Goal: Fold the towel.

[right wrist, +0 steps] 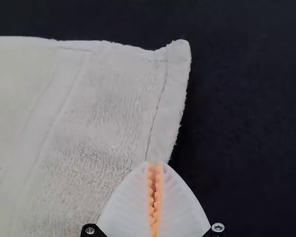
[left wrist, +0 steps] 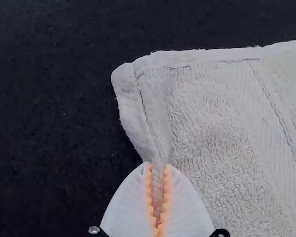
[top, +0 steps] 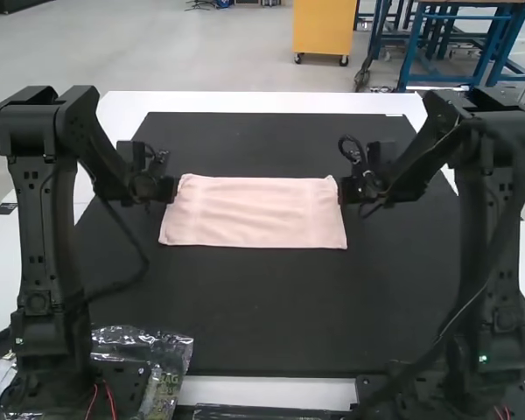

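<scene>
High view | pale pink rectangular towel (top: 258, 214) is lying on the black mat (top: 262, 306) | we are clamping its opposite short edges near corners with left white ribbed tool (left wrist: 158, 165) and right white ribbed tool (right wrist: 154, 163), likely aiming for an even fold

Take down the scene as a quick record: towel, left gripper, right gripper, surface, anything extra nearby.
towel: pink, lying as a wide band; number of layers unclear
left gripper: pinching the towel's left side edge near a corner
right gripper: closed on the towel's right side edge near a corner
surface: black mat on white table
extra: clear plastic bag by the left arm's base
</scene>
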